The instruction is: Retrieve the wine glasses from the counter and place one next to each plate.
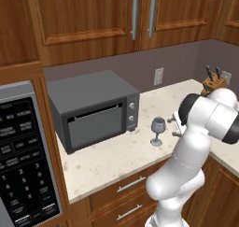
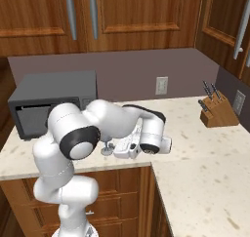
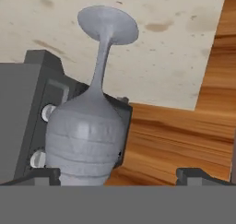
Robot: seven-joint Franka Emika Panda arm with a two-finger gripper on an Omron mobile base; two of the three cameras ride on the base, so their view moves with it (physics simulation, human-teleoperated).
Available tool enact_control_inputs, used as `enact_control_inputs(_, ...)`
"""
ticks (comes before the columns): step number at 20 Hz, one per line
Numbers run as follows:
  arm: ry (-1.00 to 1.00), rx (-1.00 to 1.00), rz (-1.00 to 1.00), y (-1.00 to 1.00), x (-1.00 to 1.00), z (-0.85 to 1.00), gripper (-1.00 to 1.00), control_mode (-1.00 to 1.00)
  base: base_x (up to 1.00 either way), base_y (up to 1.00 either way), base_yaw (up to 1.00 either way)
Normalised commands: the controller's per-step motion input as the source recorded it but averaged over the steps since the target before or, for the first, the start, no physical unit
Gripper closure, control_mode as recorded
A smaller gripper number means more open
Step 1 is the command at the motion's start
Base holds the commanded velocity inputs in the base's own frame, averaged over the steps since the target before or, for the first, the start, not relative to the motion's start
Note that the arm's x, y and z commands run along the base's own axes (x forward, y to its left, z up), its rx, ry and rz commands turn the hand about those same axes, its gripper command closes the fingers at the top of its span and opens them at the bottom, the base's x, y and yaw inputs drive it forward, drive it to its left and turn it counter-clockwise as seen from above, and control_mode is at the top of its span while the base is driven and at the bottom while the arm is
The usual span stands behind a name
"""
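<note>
Between the two dark fingertips of the hand (image 3: 117, 174), low in the hand view, sat the bowl of the light grey wine glass (image 3: 92, 126) — off centre, crowding one fingertip (image 3: 44, 174) while the other (image 3: 196, 174) stood well apart with bare space beside it. The hand was spread open and held nothing. Seen along the hand the glass appeared upside down, foot at the top, so the camera was rolled over; in the left base view the wine glass (image 1: 158, 130) stood upright on the table (image 1: 107, 158), its stem vertical, just beside the hand and toward the microwave (image 1: 93, 110). My reading: the hand lay roughly level and needed a small sideways shift to centre the bowl before closing.
</note>
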Motion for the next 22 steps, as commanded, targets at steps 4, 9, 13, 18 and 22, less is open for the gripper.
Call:
enact_control_inputs(4, 0.0, 0.0, -0.1, -0.13, 0.23, -0.2, -1.0, -1.0, 0.0, 0.0, 0.0)
enact_control_inputs(9, 0.06, -0.01, -0.09, 0.0, 0.27, -0.29, -1.0, -1.0, 0.0, 0.0, 0.0)
enact_control_inputs(13, 0.22, 0.0, 0.0, 0.0, 0.05, -0.32, -1.0, -1.0, 0.0, 0.0, 0.0)
enact_control_inputs(18, 0.33, 0.0, 0.0, 0.04, 0.15, -0.18, -1.0, -1.0, 0.0, 0.0, 0.0)
enact_control_inputs(22, 0.27, 0.0, 0.0, 0.2, 0.17, -0.12, -1.0, -1.0, 0.0, 0.0, 0.0)
